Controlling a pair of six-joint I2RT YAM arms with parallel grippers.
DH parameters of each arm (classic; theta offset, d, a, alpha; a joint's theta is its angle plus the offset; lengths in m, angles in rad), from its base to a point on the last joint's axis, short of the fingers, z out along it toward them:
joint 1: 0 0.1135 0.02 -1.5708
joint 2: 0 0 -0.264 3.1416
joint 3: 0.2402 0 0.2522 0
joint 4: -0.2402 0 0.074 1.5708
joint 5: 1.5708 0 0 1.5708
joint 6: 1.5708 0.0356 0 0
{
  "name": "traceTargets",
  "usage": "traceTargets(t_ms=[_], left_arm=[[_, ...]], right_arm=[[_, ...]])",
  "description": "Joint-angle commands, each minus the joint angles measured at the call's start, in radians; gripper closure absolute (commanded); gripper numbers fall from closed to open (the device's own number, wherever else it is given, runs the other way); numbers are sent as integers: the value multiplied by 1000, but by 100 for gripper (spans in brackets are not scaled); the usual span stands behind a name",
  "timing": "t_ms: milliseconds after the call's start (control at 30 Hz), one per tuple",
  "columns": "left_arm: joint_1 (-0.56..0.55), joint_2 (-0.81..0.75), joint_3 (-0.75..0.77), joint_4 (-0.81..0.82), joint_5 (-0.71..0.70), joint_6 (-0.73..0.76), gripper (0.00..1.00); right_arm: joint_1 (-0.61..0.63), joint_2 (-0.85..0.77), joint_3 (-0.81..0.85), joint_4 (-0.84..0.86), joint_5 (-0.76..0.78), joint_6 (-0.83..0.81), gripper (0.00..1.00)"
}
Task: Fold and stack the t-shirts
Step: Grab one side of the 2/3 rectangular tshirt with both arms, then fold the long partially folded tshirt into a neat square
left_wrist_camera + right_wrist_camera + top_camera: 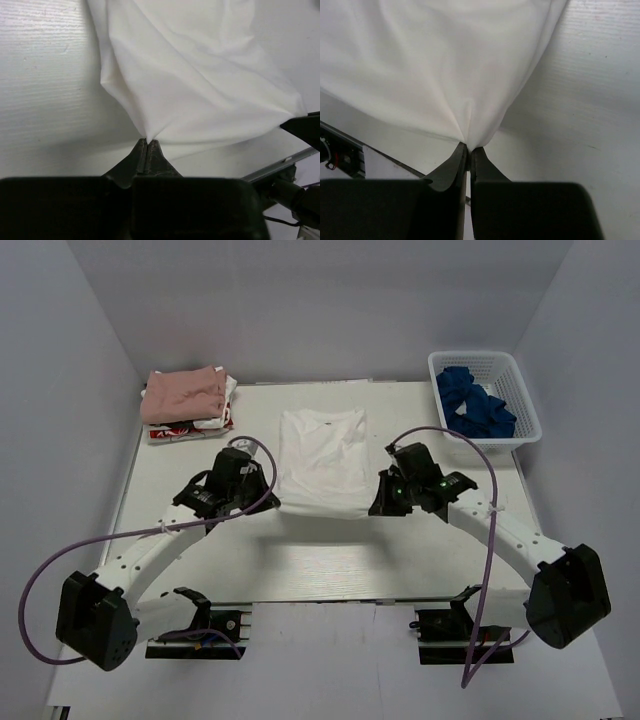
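a large white t-shirt [322,460] is laid on the middle of the pale, finely grained table [330,560], folded into a long, roughly rectangular panel with its collar at the far end. its near edge is raised off the surface and pinched at both corners. the near-left corner is held by the left gripper [270,500], whose dark, tapered jaws are seen in the left wrist view [148,145] pressed together on a small tuck of the cloth [200,75]; soft creases are fanned out from that pinch. the near-right corner is clamped in the same way by the right gripper [377,504], its jaws closed on a gathered point of fabric in the right wrist view [468,148], with the smooth, matte cloth [420,65] draped upward in shallow folds. no lettering or graphic can be made out on the visible side. at the far-left corner of the table a folded dusty-pink t-shirt [183,392] is stacked on a folded white-and-red printed t-shirt [190,428], well apart from the white one. at the far right a white, perforated plastic basket [476,356] is filled with crumpled blue cloth [475,405]. looped purple cables [60,560] are draped from both arms.
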Motion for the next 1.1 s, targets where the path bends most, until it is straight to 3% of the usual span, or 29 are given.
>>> traceTargets(t_ms=[0,200,533,800,1067], left_arm=[[-1,-40,88,-62,-21,4,100],[-1,-6,234,-78,-183,-16,100],[33,356,623,-168,-387,-36,100],[99,623,901,-182,-397,-1,100],[156,886,1098,-71,-289,89,100]], right_arm=[[4,-32,118,-79,43,-36,100],[-7,14,270,-44,111,-17,100],[-74,259,566,-47,116,-10,100],[-178,506,827,-68,38,-17,100],[-251,848,1130,-73,-71,-4,100]])
